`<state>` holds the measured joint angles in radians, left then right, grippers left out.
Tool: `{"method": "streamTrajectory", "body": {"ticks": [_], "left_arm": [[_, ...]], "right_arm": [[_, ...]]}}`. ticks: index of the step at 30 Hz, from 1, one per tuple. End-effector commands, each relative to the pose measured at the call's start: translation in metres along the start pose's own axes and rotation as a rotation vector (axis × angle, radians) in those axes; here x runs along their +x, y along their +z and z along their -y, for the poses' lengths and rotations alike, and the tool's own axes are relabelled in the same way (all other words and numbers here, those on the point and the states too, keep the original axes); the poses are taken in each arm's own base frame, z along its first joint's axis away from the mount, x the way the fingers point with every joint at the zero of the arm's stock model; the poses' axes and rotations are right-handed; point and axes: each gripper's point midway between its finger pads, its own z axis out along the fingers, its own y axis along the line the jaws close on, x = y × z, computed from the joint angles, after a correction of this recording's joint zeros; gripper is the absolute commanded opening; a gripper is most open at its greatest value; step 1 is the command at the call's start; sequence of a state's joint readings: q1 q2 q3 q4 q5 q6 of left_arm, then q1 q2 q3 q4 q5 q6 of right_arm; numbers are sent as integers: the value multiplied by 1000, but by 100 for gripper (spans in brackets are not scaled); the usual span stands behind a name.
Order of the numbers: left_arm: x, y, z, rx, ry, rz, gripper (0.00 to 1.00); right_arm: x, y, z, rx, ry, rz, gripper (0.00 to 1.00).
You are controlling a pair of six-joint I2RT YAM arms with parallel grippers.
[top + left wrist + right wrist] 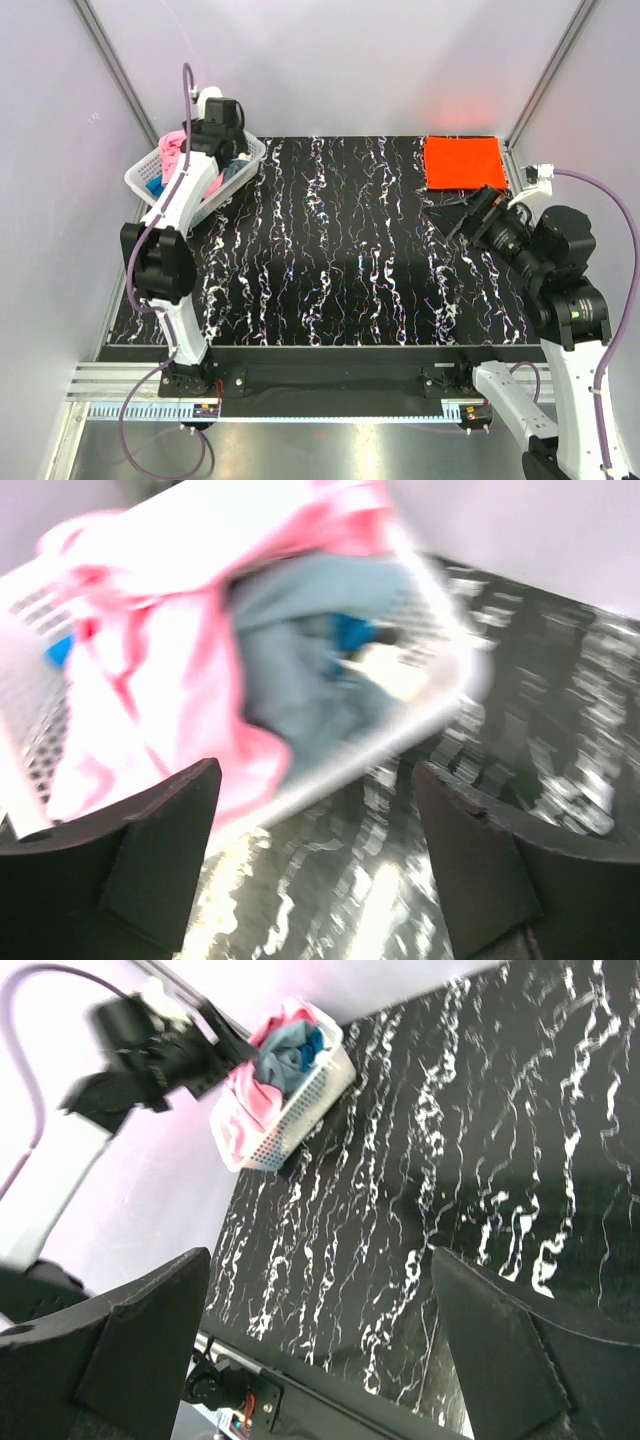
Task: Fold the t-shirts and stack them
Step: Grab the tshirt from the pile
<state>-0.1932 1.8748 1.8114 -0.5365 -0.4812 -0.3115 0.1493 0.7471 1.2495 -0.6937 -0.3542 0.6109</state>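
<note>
The left gripper (315, 780) is held wide with nothing between its fingers, just over the rim of the basket (440, 700). A reach for the pink t-shirt (150, 660), heaped there over the grey-blue one (290, 650), seems intended. The right gripper (320, 1260) is spread empty, well across from the basket, beside the folded orange-red t-shirt (463, 162) — laid flat, presumably as the stack's base.

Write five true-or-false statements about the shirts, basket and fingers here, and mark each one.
1. The orange-red shirt lies folded flat at the far right corner of the table. True.
2. The pink shirt is spread out on the table. False: it is bunched in the white basket.
3. The left fingers grip the pink shirt. False: they stand open, holding nothing.
4. A grey-blue shirt sits in the basket beside the pink one. True.
5. The right fingers are open and empty. True.
</note>
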Motion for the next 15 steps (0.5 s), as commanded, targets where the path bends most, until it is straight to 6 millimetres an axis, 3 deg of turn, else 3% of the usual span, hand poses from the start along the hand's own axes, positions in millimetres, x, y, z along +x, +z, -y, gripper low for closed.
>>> {"method": "streamTrajectory", "body": {"ticks": [1, 2, 3, 6, 9, 13, 15], "left_arm": [[-17, 13, -45, -160, -155, 57, 81], [-17, 14, -51, -165, -180, 65, 79], [-2, 26, -59, -153, -205, 63, 77], [-2, 29, -73, -112, -282, 101, 72], [17, 48, -75, -98, -277, 46, 69], [33, 63, -67, -69, -254, -15, 49], [31, 60, -64, -49, -253, -22, 32]], "right_arm": [[-8, 5, -9, -58, -60, 21, 100], [-5, 6, -10, -65, -66, 3, 100], [-2, 11, -6, -58, -76, -22, 100], [3, 16, 1, -32, -81, -67, 100], [8, 21, 9, -2, -79, -94, 100], [14, 26, 14, -5, -87, -118, 100], [16, 29, 18, 11, -71, -133, 100]]}}
